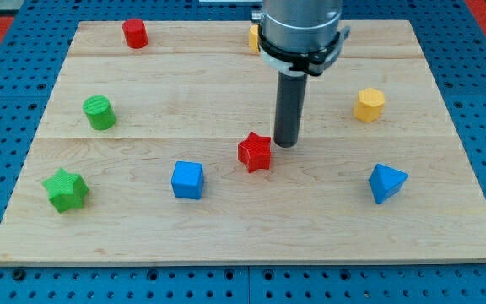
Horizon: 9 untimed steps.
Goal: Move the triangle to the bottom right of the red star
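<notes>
Pale wooden board on blue pegboard, my tip bare, holding nothing, just upper right of red star, blue triangle near board's right edge

The arm's lower part is a wide grey cylinder with a smooth, slightly shiny surface. Around its bottom there is a black ring with a thin white line along its edge and small black tabs at the sides. Under it comes a straight dark grey rod, ending in my tip.
</notes>
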Each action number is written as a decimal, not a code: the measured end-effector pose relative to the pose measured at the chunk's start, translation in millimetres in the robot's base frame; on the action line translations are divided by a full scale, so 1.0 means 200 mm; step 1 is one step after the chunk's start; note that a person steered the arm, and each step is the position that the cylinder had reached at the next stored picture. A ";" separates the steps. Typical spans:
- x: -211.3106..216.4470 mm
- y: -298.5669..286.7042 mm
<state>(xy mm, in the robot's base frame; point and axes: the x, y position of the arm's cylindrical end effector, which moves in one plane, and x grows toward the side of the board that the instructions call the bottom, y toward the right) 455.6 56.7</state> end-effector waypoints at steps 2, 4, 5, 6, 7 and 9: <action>0.07 -0.21; 0.07 0.46; 0.07 0.77; 0.22 0.76; 0.36 0.56; 0.42 0.39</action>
<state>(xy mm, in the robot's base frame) 538.6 135.4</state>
